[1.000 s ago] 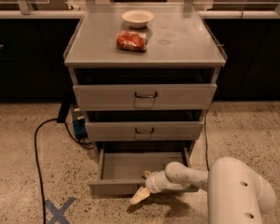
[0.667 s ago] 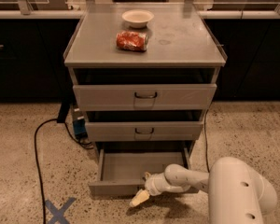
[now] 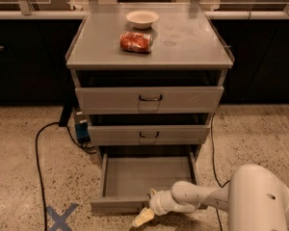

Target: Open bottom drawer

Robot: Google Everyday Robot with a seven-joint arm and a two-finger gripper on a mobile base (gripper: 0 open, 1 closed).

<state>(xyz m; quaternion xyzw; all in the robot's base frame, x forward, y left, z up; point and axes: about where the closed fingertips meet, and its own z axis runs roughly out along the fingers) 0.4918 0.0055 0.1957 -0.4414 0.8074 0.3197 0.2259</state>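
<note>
My white arm (image 3: 197,198) low from the right, gripper (image 3: 143,217) at the near front of the open grey metal bottom drawer (image 3: 147,174), grip I cannot tell, three drawers.

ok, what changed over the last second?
The shallow grey metal bottom drawer slid slightly further out toward the camera; the cream gripper at its front edge moved back with it. The white bowl, red crumpled drink can, grey top drawer and grey middle drawer stayed put.
</note>
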